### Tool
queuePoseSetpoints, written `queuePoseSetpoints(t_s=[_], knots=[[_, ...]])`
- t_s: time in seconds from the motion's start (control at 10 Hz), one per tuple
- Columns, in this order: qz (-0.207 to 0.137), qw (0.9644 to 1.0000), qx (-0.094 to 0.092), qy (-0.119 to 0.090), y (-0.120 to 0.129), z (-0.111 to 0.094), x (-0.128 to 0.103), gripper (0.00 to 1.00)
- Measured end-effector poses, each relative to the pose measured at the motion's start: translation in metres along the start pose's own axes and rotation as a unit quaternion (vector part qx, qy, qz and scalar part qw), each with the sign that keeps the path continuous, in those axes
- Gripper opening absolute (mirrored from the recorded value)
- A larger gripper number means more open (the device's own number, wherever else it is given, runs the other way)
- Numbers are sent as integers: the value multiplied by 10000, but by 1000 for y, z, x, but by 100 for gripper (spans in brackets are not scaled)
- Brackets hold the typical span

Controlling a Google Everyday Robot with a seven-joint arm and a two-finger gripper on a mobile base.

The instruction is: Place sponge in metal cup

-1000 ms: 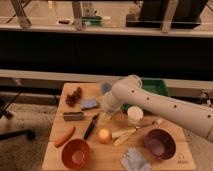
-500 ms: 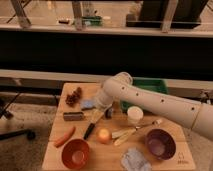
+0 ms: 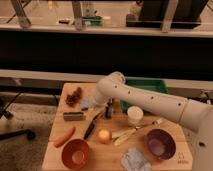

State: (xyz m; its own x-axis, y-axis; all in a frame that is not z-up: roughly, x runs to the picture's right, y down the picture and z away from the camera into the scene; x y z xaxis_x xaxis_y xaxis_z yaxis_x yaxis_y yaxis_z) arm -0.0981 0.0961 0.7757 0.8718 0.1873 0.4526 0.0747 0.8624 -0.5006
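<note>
Wooden tabletop (image 3: 107, 156) before a dark counter and glass partition: the robot's white arm (image 3: 150, 102) reaches in from the right, its bent joint over the back of the board. The white two-finger hand (image 3: 109, 109) hangs below that joint with its fingers spread and nothing between them, just right of the small blue-grey rectangular sponge (image 3: 86, 103). The sponge lies flat on the wood, beside a brown knobbly cluster (image 3: 74, 96) and behind a dark grey rectangular block (image 3: 73, 116).

Compared with a second ago, the arm has swung left and its joint now covers the spot behind the sponge where the small grey-blue metal cup showed; the cup is hidden at this moment. The sponge has not shifted.

To the hand's right stand a white cylindrical cup (image 3: 135, 114) and a green rectangular tray (image 3: 147, 86). Nearer the front lie an orange carrot (image 3: 64, 136), a red-orange round bowl (image 3: 65, 150), a purple round bowl (image 3: 172, 146) and a crumpled pale grey-blue cloth (image 3: 134, 160).
</note>
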Motion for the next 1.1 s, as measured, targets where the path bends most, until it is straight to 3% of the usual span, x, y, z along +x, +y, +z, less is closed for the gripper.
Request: queuePoseSetpoints(t_s=[0.5,1.1], knots=[[-237,9997,82,40,-30,27,-17,80],[-307,9992,150,186,-59,48,5,80]])
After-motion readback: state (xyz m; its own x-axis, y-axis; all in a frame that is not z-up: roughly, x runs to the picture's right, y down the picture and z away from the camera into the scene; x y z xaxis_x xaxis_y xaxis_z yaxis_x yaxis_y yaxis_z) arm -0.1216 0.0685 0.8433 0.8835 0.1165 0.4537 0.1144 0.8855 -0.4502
